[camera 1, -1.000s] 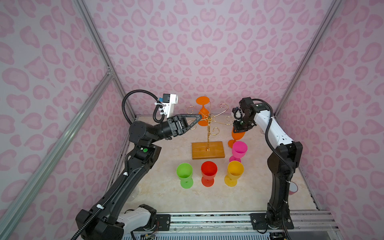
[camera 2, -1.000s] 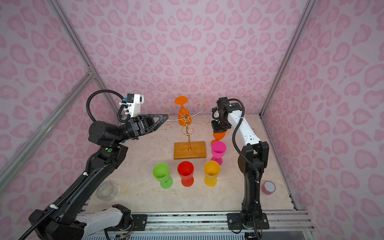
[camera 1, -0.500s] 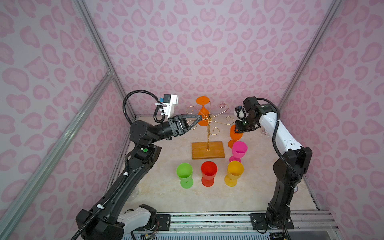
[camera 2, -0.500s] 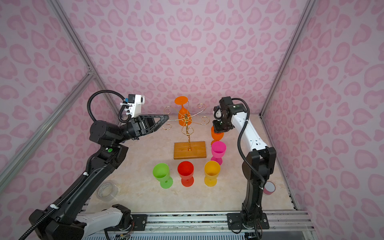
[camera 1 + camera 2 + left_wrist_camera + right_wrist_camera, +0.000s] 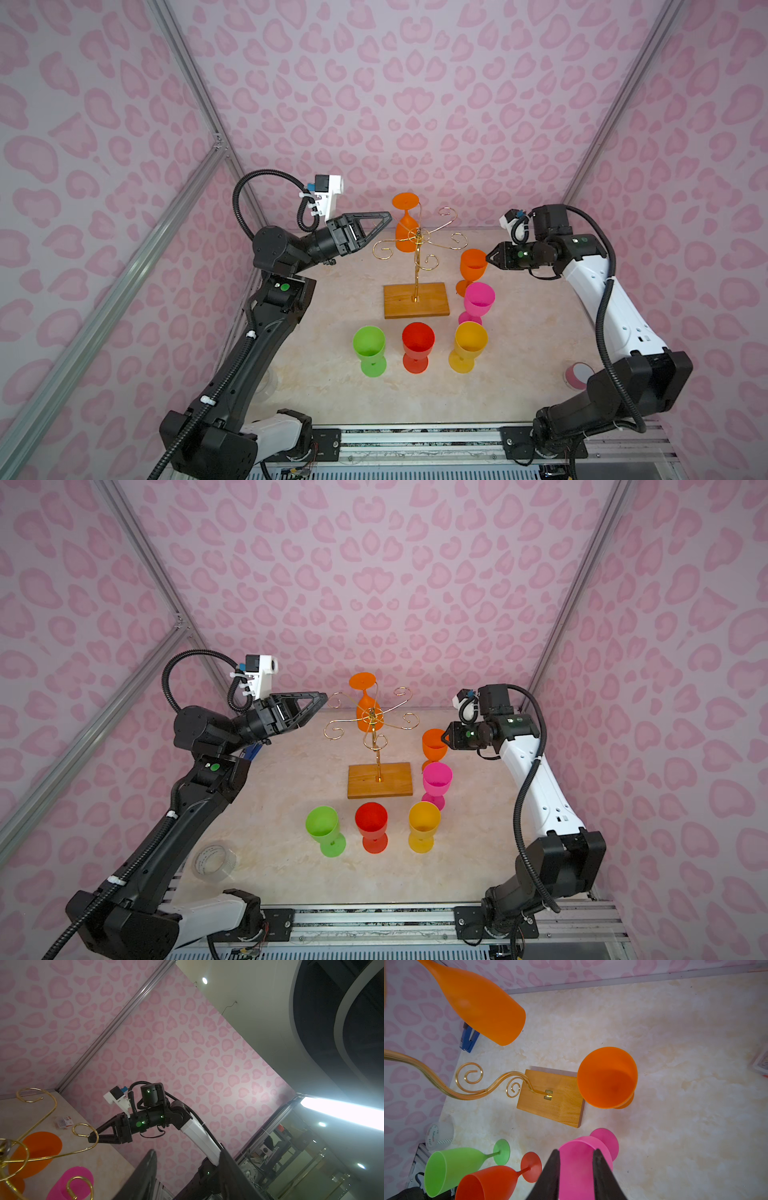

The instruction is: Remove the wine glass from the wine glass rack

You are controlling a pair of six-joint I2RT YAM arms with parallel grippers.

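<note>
Fingers (image 5: 550, 1176) of the right gripper (image 5: 575, 1150) stand slightly apart, empty, just beside an upright orange glass (image 5: 473, 264). The left gripper (image 5: 383, 219) gapes empty near the rack (image 5: 432, 303), where the wine glass (image 5: 406, 235) hangs inverted on the far side.

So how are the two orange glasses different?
The hanging orange glass is upside down, foot up; the standing orange glass is upright, mouth up. The hanging orange glass is carried by the wine glass rack; the standing orange glass rests on the table. Both are orange.
</note>
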